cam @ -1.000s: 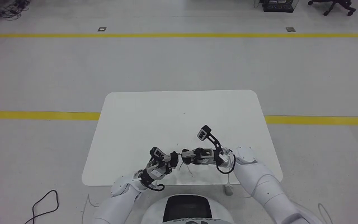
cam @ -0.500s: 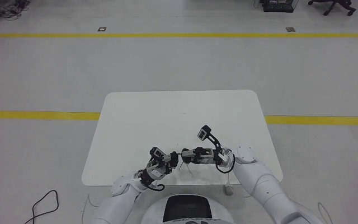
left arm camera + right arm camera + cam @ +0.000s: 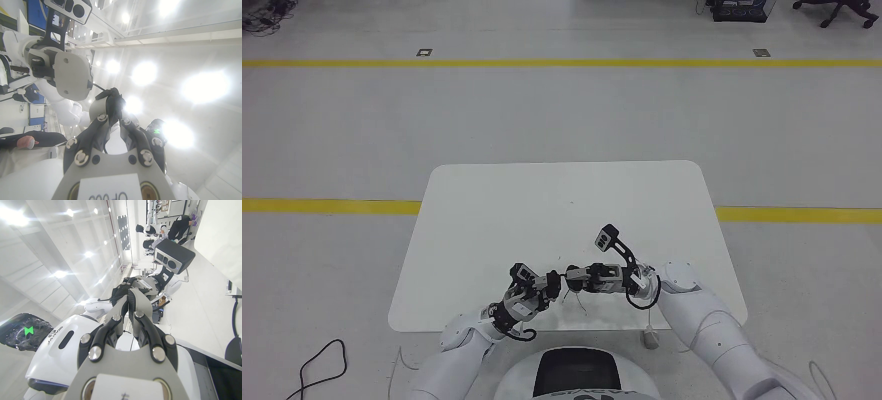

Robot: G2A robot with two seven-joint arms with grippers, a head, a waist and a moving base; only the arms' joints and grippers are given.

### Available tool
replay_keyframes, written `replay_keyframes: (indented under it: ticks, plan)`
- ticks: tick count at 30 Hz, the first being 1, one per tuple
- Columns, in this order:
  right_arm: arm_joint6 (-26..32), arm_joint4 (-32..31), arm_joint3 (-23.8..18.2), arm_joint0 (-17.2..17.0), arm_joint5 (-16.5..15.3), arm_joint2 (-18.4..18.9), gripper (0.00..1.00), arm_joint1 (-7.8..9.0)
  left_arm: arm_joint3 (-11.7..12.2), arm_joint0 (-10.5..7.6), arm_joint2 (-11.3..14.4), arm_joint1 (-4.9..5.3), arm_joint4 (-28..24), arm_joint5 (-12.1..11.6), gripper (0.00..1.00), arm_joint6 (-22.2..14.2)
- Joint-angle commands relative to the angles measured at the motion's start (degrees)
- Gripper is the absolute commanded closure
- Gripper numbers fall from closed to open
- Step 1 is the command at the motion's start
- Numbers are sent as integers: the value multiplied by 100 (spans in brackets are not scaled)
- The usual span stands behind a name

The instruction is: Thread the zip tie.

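Hold above table [image 3: 542, 200]: left gripper [image 3: 113, 103] and right gripper [image 3: 129, 296] each clamped on zip tie [image 3: 99, 87], tips nearly meeting, likely to feed tail into head.

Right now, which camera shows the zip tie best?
The left wrist view: the zip tie shows close up as a thin black strip between the left hand and the right hand. The right wrist view shows a short dark piece by the left hand; the top view makes it too small to tell.
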Motion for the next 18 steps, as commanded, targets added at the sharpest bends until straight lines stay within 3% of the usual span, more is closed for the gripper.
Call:
replay_keyframes:
  ticks: [1,18]
  plan:
    - [-7,-7,7,1,0,1,100,-1,0,0,0,0,0,0,100,0]
    - [-16,-39,106,38,0,2,100,-13,0,0,0,0,0,0,100,0]
